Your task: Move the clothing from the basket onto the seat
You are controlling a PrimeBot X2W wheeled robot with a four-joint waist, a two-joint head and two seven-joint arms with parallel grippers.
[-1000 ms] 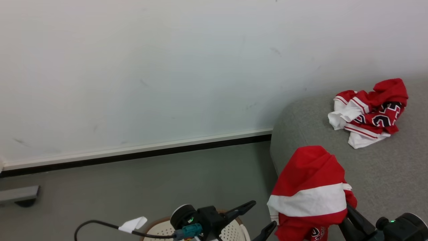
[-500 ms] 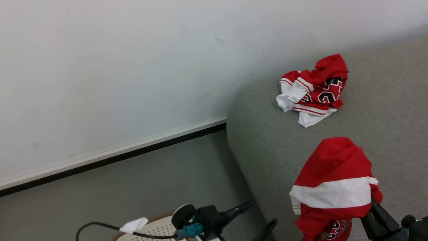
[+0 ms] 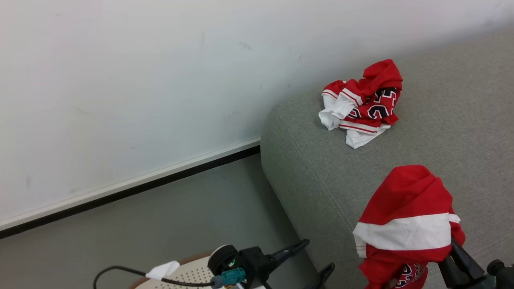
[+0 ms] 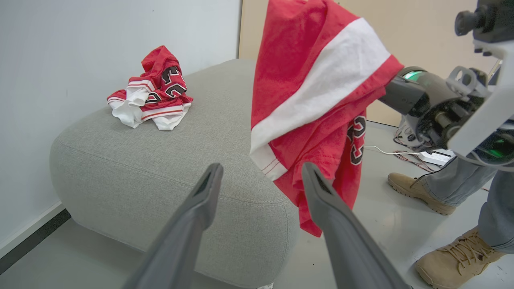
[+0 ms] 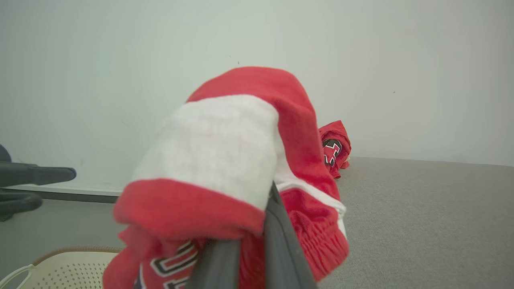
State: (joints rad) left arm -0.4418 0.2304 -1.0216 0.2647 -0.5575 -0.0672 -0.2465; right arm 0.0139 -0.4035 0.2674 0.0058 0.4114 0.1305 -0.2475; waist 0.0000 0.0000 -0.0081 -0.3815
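My right gripper is shut on a red garment with a white band (image 3: 407,224), which drapes over its dark fingers (image 5: 281,241) and hides the tips. The garment (image 4: 317,92) hangs in the air at the near edge of the grey seat (image 3: 321,176). A second piece of clothing, a crumpled red jersey with dark numbers (image 3: 361,104), lies on the seat near the wall. My left gripper (image 3: 315,257) is open and empty, low and left of the seat, above the cream basket (image 3: 188,273). The basket's inside is partly hidden.
A white wall with a dark baseboard (image 3: 140,184) runs behind the seat. A person's tan boots (image 4: 421,192) and jeans stand on the floor beyond the held garment, beside cables (image 4: 417,154). Grey floor (image 3: 180,216) lies left of the seat.
The head camera has turned, so more of the seat shows. My right gripper has carried the red garment from the seat's left edge to over the seat. The left gripper stays open.
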